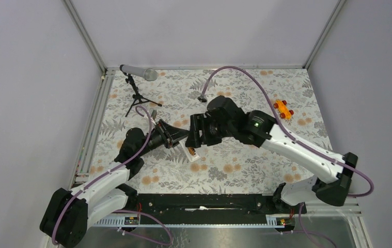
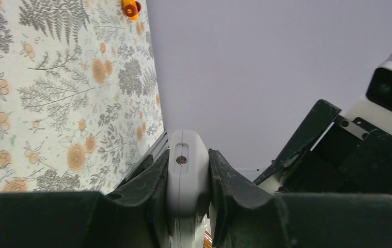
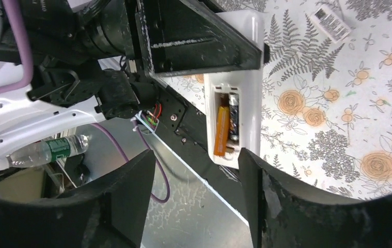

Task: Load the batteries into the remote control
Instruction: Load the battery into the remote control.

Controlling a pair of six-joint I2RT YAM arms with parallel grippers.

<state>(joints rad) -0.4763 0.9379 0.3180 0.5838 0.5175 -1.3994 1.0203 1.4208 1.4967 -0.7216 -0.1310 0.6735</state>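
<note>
The white remote control (image 2: 186,173) is pinched between the fingers of my left gripper (image 2: 187,175), which is shut on it and holds it above the floral table. In the right wrist view the remote control (image 3: 251,98) shows its recessed compartment with two batteries inside: an orange one (image 3: 222,129) and a darker one (image 3: 234,120) beside it. My right gripper (image 3: 196,155) hangs open, with the remote's end between its fingers. From above, both grippers meet at mid-table, left gripper (image 1: 179,136), right gripper (image 1: 196,137), with the remote control (image 1: 190,151) poking out below them.
A grey microphone (image 1: 141,73) on a black tripod stands at the back left. An orange toy car (image 1: 283,109) sits at the back right. A small white piece with a barcode label (image 3: 329,23) lies on the cloth. The metal rail (image 1: 209,202) runs along the near edge.
</note>
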